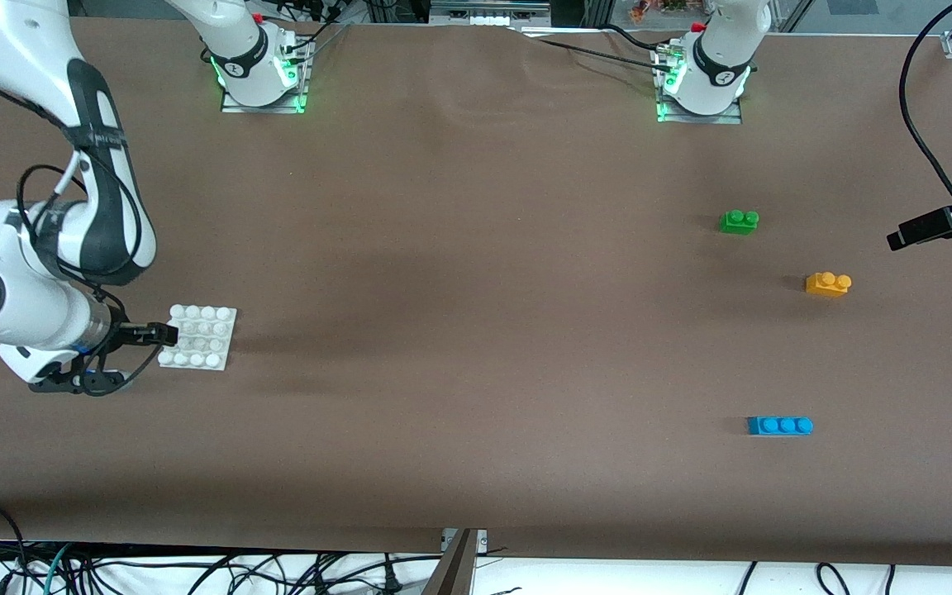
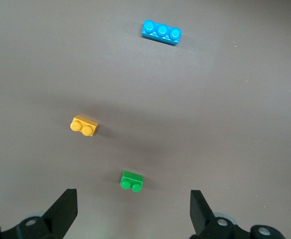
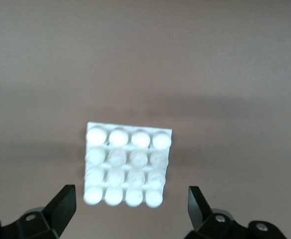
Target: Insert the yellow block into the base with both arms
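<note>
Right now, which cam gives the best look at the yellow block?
Left wrist view: the yellow block sits unobstructed near mid-frame, both studs clear, between the green brick and blue brick. The front view shows it smaller, toward the left arm's end. The right wrist view misses it.

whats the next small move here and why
Probably the right gripper should ease down and close on the base: its open fingers hang well above the plate at the right arm's end of the table but grip nothing. The left gripper, open too, hangs high up, off to the side of the bricks, so it must next shift over the yellow block, which lies untouched on the table.
</note>
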Motion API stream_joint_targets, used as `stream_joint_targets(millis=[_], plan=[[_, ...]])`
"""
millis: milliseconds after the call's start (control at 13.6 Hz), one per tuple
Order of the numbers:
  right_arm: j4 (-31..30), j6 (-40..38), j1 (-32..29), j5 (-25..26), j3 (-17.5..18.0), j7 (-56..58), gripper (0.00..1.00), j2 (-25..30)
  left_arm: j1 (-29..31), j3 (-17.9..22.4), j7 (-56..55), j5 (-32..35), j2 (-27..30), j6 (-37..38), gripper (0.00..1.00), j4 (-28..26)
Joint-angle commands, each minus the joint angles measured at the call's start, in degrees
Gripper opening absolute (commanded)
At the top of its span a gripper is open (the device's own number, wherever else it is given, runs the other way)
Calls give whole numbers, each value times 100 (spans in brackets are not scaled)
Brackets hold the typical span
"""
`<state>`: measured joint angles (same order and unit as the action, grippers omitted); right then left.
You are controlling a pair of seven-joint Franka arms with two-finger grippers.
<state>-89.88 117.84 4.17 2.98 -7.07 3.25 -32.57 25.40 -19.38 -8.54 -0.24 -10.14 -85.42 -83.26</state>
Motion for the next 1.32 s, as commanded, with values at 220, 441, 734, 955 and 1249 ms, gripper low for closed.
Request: stream_joint_targets(millis=[220,441,734,955,1249], plan=[[-3,520,-92,10,39,-26,100,-478,-8,-39,37,121,56,69,100,11],[-74,547,-83,-104,39,-123,100,-575,-8,-57,28,234,100,165,100,20],[-293,776,-109,-245,39,-131,100,-654,-17,-110,37,551,215,297,100,11],[-417,829,-109,-245,39,-131,100,-654,-17,-110,115,560,215,368,100,2],[-662,1013,-109,-245,39,-123,100,-654,0,-75,352,490,284,403,100,11]])
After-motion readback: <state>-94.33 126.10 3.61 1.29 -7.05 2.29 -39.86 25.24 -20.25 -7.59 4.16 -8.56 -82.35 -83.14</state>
